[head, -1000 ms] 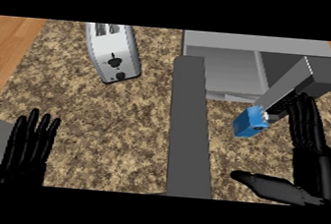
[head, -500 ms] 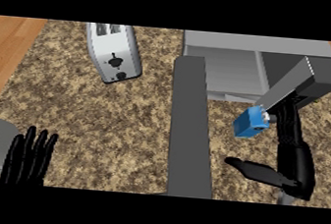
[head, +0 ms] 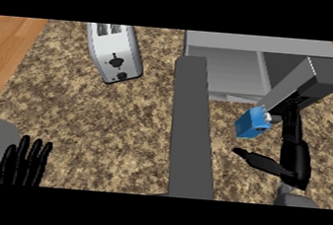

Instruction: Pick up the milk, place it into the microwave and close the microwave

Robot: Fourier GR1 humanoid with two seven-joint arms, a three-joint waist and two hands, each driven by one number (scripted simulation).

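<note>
No readable text, label or number in view.
The milk carton (head: 253,124), just beside the fingers of the right hand (head: 295,164), shows blue faces and a white top. The toaster (head: 115,53), well off to that hand's left, has a dark knob and a slot on its front but no word, brand or number that can be made out. The microwave (head: 256,42) beyond the hand is plain grey.
</note>
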